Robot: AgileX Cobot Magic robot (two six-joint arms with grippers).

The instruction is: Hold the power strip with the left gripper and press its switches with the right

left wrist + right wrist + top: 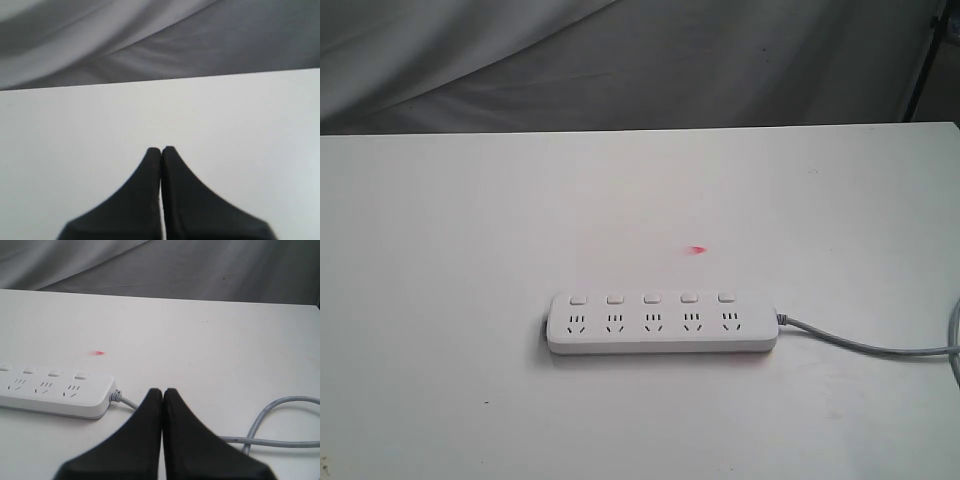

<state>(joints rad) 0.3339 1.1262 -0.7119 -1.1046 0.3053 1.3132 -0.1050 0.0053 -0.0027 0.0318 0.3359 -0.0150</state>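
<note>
Long white plastic power strip [662,322] lies untouched on the white table [440,250], its push-button switches [652,298] facing up for pressing (grey cord [860,343] trailing right). Left gripper [161,150] and right gripper [163,391]: both pinched closed, empty.

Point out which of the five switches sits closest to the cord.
The switch at the power strip's right end in the exterior view; the cord exits beside it.

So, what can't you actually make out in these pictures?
- Exterior view: the cord leaves the right edge, so its plug is unseen.
- Exterior view: the switches are too small to tell pressed or not; the red mark is blurred.
- Right wrist view: the power strip is cut off by the frame edge.
- Left wrist view: only the left gripper and table show.
</note>
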